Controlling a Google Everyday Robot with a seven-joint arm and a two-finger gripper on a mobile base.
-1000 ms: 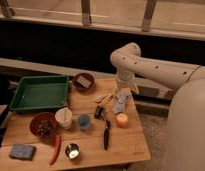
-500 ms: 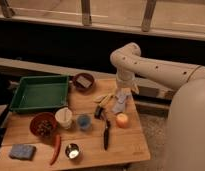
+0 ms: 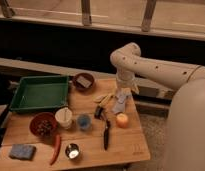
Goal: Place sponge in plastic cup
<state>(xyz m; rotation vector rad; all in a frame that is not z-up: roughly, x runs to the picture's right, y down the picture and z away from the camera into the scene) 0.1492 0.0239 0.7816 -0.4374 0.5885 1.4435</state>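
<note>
A blue sponge (image 3: 22,151) lies flat at the front left corner of the wooden table (image 3: 126,145). A small blue plastic cup (image 3: 84,121) stands upright near the table's middle, next to a white cup (image 3: 63,117). My gripper (image 3: 127,90) hangs from the white arm (image 3: 146,67) over the table's right part. It points down beside a light brown object, far to the right of the sponge and a little right of the blue cup. I see nothing held in it.
A green tray (image 3: 40,92) sits at the back left, and a brown bowl (image 3: 84,81) holding a grey block beside it. A red bowl (image 3: 43,125), a red chili (image 3: 56,148), a metal cup (image 3: 72,151), a black knife (image 3: 106,134) and an orange fruit (image 3: 122,120) lie around the cups.
</note>
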